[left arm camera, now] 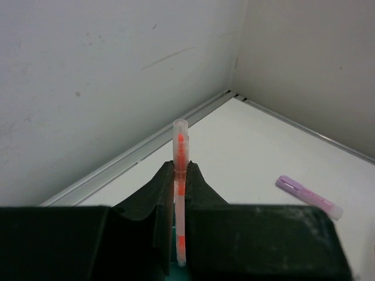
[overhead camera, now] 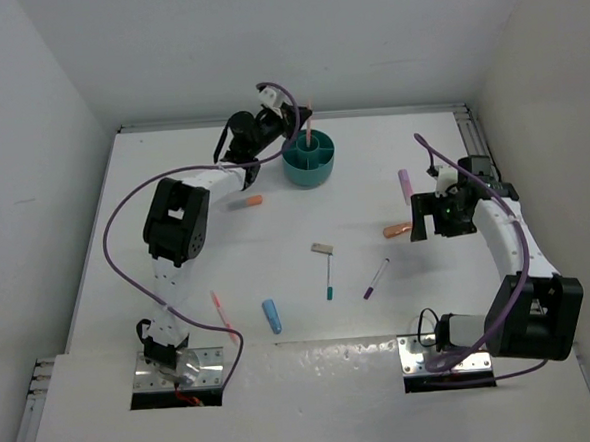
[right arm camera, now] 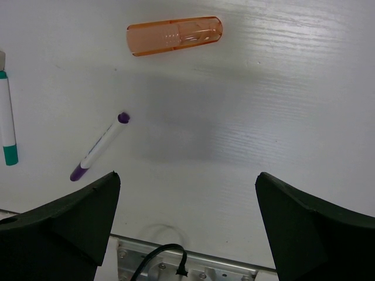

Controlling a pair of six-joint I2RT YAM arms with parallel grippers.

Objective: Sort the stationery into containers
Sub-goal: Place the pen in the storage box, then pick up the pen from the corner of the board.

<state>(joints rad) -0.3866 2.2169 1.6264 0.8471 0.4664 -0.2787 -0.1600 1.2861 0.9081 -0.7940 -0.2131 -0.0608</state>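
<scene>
My left gripper (overhead camera: 291, 129) is shut on a thin red-orange pen (overhead camera: 309, 118) and holds it upright over the round teal cup (overhead camera: 308, 161). In the left wrist view the pen (left arm camera: 181, 193) stands clamped between the fingers (left arm camera: 205, 193). My right gripper (overhead camera: 421, 219) is open and empty, just right of an orange cylinder (overhead camera: 398, 231). The right wrist view shows that cylinder (right arm camera: 174, 36) ahead of the wide-open gripper (right arm camera: 187, 178), with a purple-ended white pen (right arm camera: 99, 147) to the left. A lilac cylinder (overhead camera: 405, 184) lies behind the right gripper.
On the table lie a small orange cylinder (overhead camera: 254, 199), a grey-beige block (overhead camera: 322, 247), a teal-ended white pen (overhead camera: 330, 277), the purple-ended pen (overhead camera: 376, 278), a blue cylinder (overhead camera: 271, 316) and a red pen (overhead camera: 221, 314). White walls stand behind and to both sides.
</scene>
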